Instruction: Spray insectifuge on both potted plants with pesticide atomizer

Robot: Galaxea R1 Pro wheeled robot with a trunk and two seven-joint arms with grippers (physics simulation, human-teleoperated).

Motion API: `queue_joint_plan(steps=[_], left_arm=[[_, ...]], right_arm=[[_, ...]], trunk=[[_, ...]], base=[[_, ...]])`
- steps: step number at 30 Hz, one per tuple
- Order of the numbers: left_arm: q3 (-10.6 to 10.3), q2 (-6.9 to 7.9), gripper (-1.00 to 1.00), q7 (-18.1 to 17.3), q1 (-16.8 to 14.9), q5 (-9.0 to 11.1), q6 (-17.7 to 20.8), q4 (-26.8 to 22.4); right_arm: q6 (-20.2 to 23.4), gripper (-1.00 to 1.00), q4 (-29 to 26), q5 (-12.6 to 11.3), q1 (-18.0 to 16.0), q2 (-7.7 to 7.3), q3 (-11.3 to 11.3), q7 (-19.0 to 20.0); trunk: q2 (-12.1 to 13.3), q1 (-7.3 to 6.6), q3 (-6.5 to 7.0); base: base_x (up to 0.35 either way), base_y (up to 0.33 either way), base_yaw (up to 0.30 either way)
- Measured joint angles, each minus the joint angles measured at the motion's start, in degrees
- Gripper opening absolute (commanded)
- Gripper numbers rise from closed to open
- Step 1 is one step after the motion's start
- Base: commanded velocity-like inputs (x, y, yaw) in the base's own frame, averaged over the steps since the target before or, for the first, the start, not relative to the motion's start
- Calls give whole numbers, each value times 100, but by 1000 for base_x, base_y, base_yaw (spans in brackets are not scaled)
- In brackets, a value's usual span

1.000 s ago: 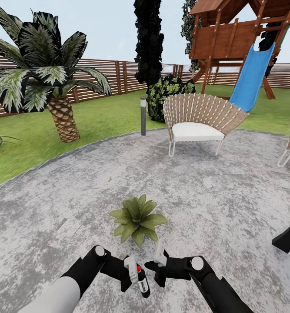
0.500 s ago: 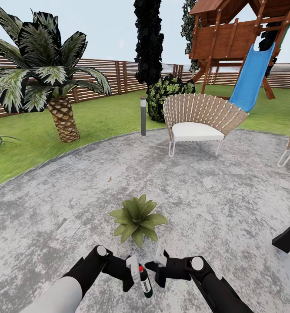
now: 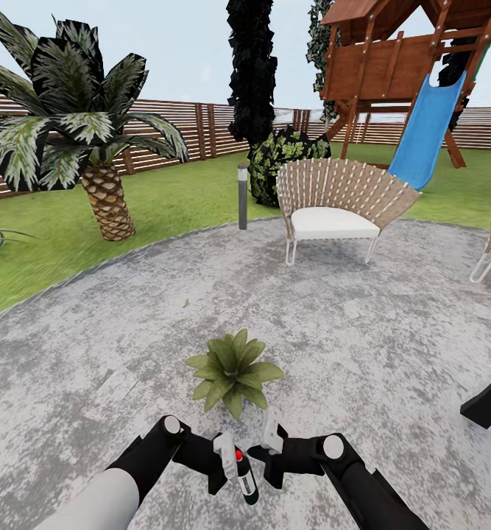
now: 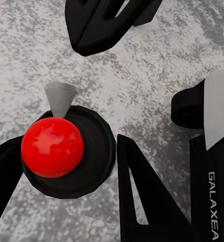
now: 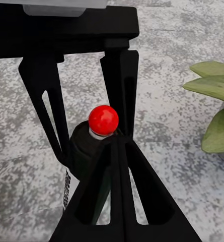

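Here the left gripper (image 3: 227, 460) is clamped on the pesticide atomizer (image 3: 244, 478), a dark bottle with a white label and a red ball on top, held low in the head view at about six o'clock, just above the grey patio (image 3: 363, 324). In the left wrist view the red ball (image 4: 52, 146) sits on the bottle's dark shoulder between the black fingers (image 4: 142, 201). The right gripper (image 3: 269, 450) hangs just beside the bottle at its three o'clock side; its fingers look closed together in the right wrist view, with the red ball (image 5: 103, 120) just beyond their tips, though I cannot tell whether they touch the bottle. One potted plant (image 3: 234, 372), a low rosette of pointed olive leaves, lies on the patio at twelve o'clock from the bottle, near it but apart. The pickup looks done, and the step in hand seems to be spraying this first plant. The next move probably calls for aiming the nozzle at the rosette and working the head, perhaps with the right gripper, then sweeping across the leaves. A wicker chair (image 3: 341, 206) and a bollard lamp (image 3: 243, 195) stand well beyond.
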Motion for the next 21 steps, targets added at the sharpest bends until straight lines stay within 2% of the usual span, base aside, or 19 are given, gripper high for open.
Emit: queue_joint_plan(steps=[21], left_arm=[[9,-56,-100,-88,5,-1,7,0]], right_arm=[[-1,-100,0,0,0,0,0,0]], trunk=[[0,0,0]], base=[[0,0,0]])
